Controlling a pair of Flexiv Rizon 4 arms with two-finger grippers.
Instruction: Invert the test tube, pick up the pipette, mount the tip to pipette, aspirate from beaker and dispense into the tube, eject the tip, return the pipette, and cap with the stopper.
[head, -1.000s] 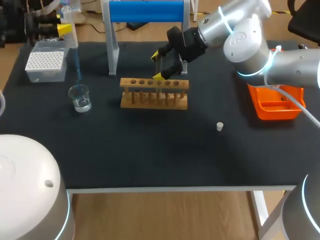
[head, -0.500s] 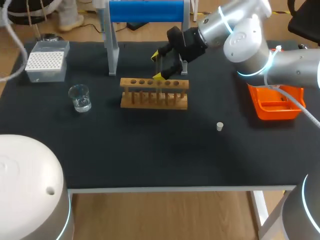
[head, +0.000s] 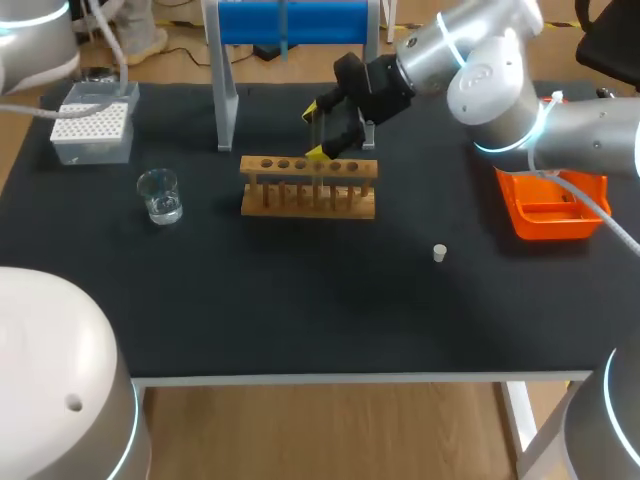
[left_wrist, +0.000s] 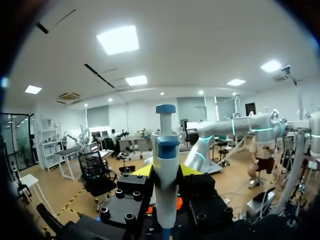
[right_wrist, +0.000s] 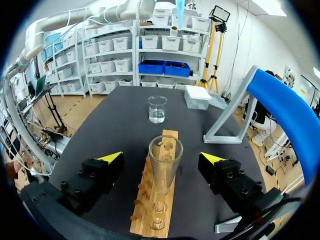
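Observation:
A clear test tube (right_wrist: 165, 155) stands mouth up in the wooden rack (head: 308, 187), between the fingers of my right gripper (right_wrist: 162, 157). That gripper is open, with its yellow tips apart from the glass on both sides. From above, the right gripper (head: 314, 132) hangs over the rack's back edge. My left gripper (left_wrist: 166, 170) is shut on the white pipette (left_wrist: 165, 185) with a blue top. A thin bluish pipette tip (right_wrist: 179, 7) hangs high ahead of the tube, and the pipette tip (head: 283, 22) also shows against the blue stand. The beaker (head: 160, 195) holds clear liquid.
The white tip box (head: 92, 125) sits at the back left. A blue-topped pipette stand (head: 228, 100) rises behind the rack. The small white stopper (head: 438, 253) lies right of centre. An orange tray (head: 550, 205) is at the right edge. My left arm (head: 30, 25) is in the back left corner.
The left arm has lifted the pipette away from above the beaker and carried it up and toward the rack. The right arm has stayed still.

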